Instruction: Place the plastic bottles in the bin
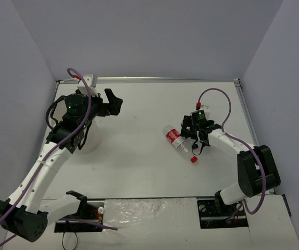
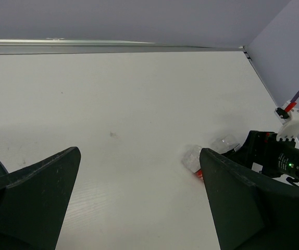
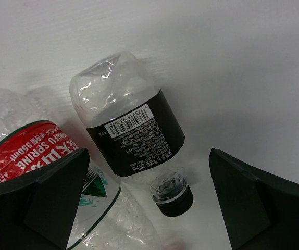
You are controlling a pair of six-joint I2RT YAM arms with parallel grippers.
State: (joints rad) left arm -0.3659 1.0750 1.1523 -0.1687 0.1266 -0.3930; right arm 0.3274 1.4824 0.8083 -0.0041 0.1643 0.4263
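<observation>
Well to the right of the bin (image 1: 91,141), flat on the desk (image 1: 139,161): red-labelled bottle (image 1: 174,137) and black-labelled bottle (image 3: 134,130), close side by side. Low over them, right tool (image 3: 148,153), spread wide, holds nothing, black-labelled bottle down in the gap. Just past the bin, left tool (image 2: 140,153), up off the desk, wide apart too, grips nothing.

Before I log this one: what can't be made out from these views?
Inside of the bin: top view, covered by the left arm; what it holds cannot be seen.
Black-labelled bottle: top view, mostly hidden under the right pincer.
Red-labelled bottle: right wrist view, cut off by the left edge and a finger.
Both bottles: left wrist view, too small to tell apart.
</observation>
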